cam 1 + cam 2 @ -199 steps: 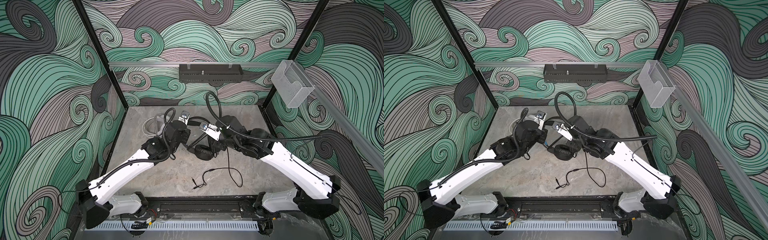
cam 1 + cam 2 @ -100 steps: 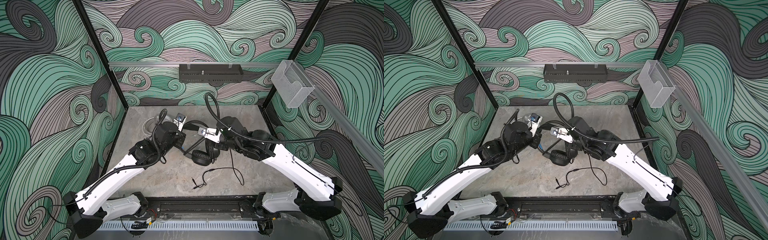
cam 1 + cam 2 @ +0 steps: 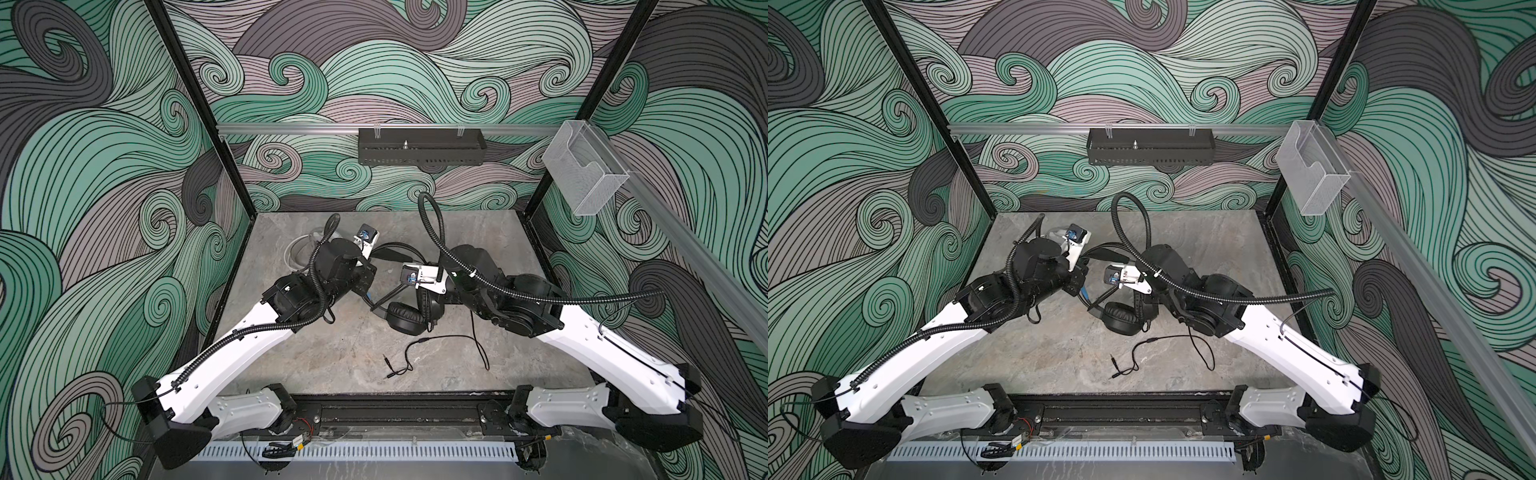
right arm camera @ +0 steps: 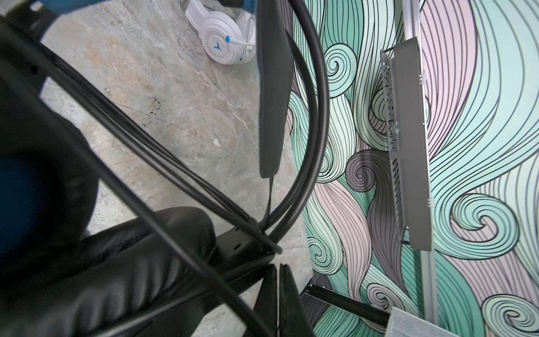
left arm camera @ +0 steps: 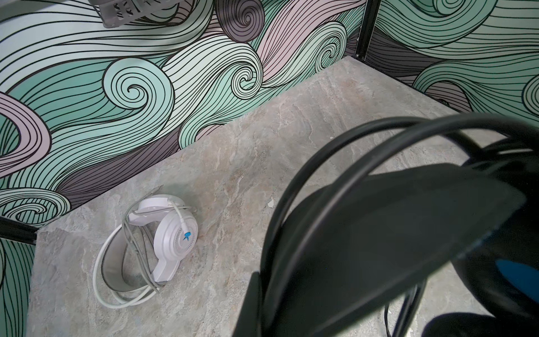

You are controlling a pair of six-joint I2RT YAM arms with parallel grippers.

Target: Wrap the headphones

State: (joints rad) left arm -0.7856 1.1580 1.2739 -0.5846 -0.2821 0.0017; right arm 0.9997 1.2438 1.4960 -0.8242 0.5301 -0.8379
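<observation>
Markings came down to one blue emblem on the white headset, which lay wound in its pale cable at the far left corner of the stone-patterned surface. The black headset, with leathery cushions, was mid-surface between my arms, its cord trailing forward. The left gripper and the right gripper both had their jaws together. I couldn't tell whether either pinched anything.

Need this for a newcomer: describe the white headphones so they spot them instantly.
Find the grey stone table, then its far left corner. The white headphones lie there. They alone are white with a pale cord; the other pair is black.
</observation>
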